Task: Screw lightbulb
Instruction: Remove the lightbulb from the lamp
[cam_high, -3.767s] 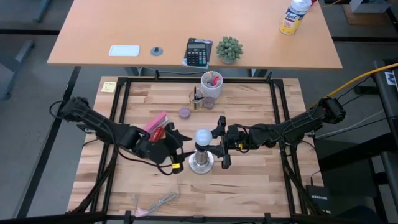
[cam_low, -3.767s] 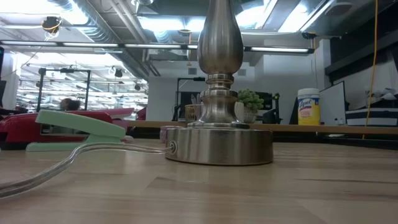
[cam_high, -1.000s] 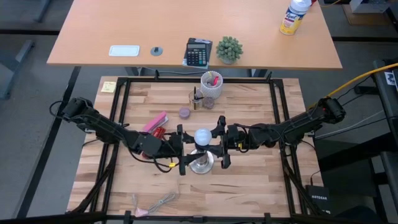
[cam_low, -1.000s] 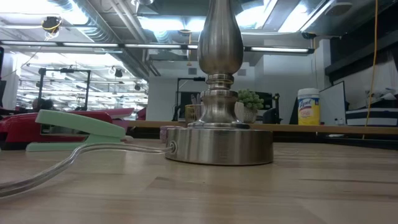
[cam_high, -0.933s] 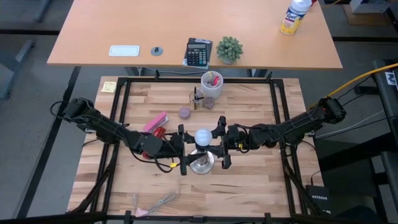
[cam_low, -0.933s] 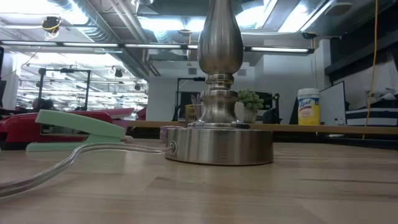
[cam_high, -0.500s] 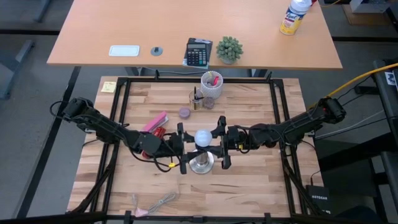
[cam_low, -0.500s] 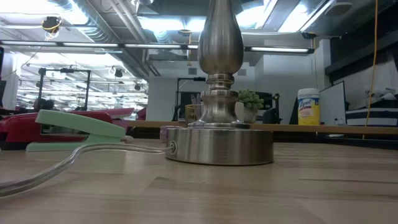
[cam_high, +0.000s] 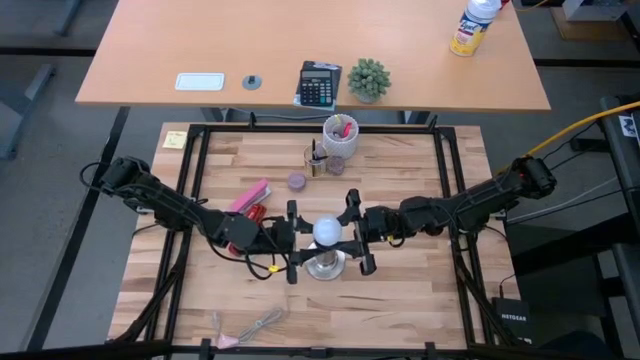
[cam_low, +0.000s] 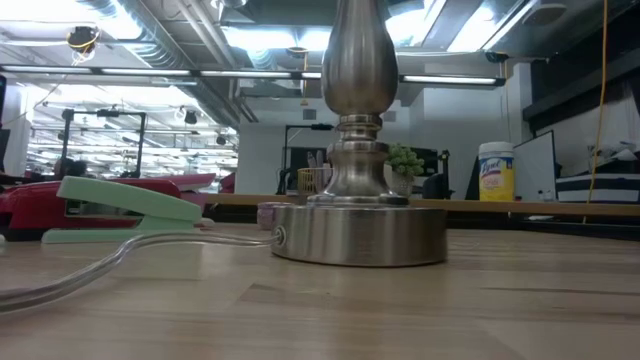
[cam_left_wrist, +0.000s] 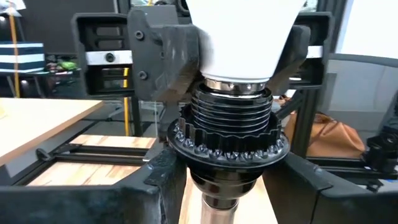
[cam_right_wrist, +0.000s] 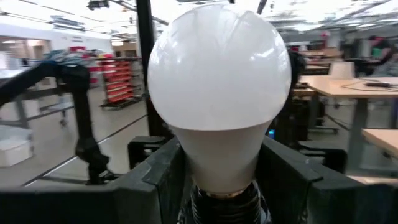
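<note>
Bulb (cam_high: 326, 231) sits upright in the socket (cam_left_wrist: 229, 134) atop the metal stand (cam_low: 358, 232), mid-table, its threads partly down in the collar. Left gripper (cam_high: 292, 243) flanks the stand just below the bulb; its dark fingers (cam_left_wrist: 163, 186) sit either side of the socket collar, but you cannot tell from the wrist view whether they pinch it or only bracket it. Right gripper (cam_high: 352, 236) comes in from the opposite side; its fingers (cam_right_wrist: 155, 177) frame the bulb's neck close on both sides, though firm contact cannot be confirmed. To do this step well, steady the stand with the left, turn the bulb with the right about a vertical axis, and keep the squeeze on the neck light. Watch for tilt: a cocked bulb will likely cross-thread. Room is tight between the two grippers at the bulb. A stapler (cam_high: 251, 197) lies near the left arm; a cup (cam_high: 340, 135) stands toward the far edge, well apart. The near table (cam_high: 400, 300) is open for backing out.
</note>
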